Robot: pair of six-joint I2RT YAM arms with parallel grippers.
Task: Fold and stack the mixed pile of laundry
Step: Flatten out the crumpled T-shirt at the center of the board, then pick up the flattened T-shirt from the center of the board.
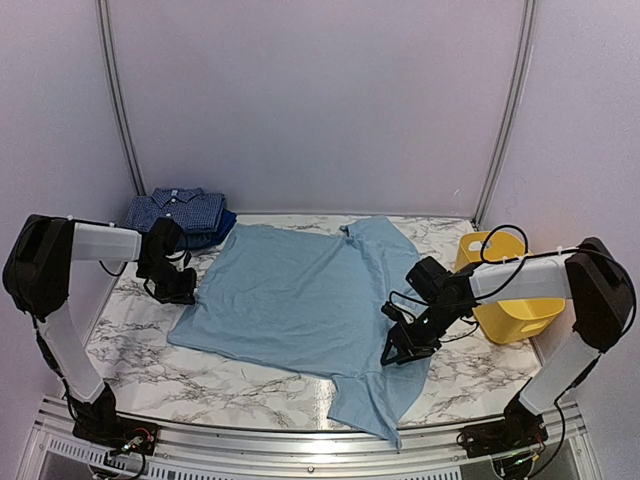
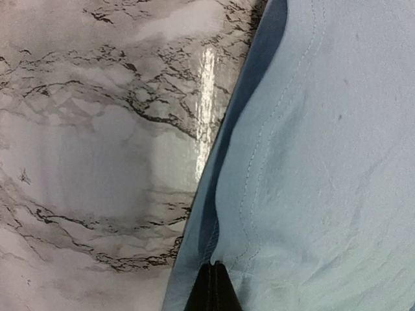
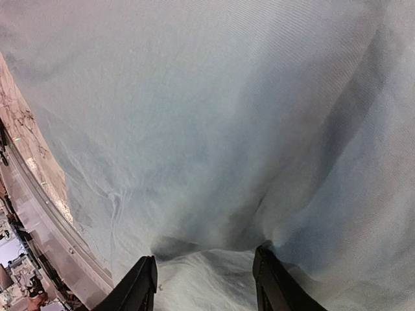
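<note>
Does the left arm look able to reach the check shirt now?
Probably yes: the check shirt lies just beyond the left gripper, with nothing between them. But that gripper is shut on the T-shirt hem, so it must release first.

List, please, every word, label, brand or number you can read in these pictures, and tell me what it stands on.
None: no text can be read in any view.
The light-blue T-shirt, the yellow tub and the marble table show no print.
Any tag on the checked shirt is too small to make out.
</note>
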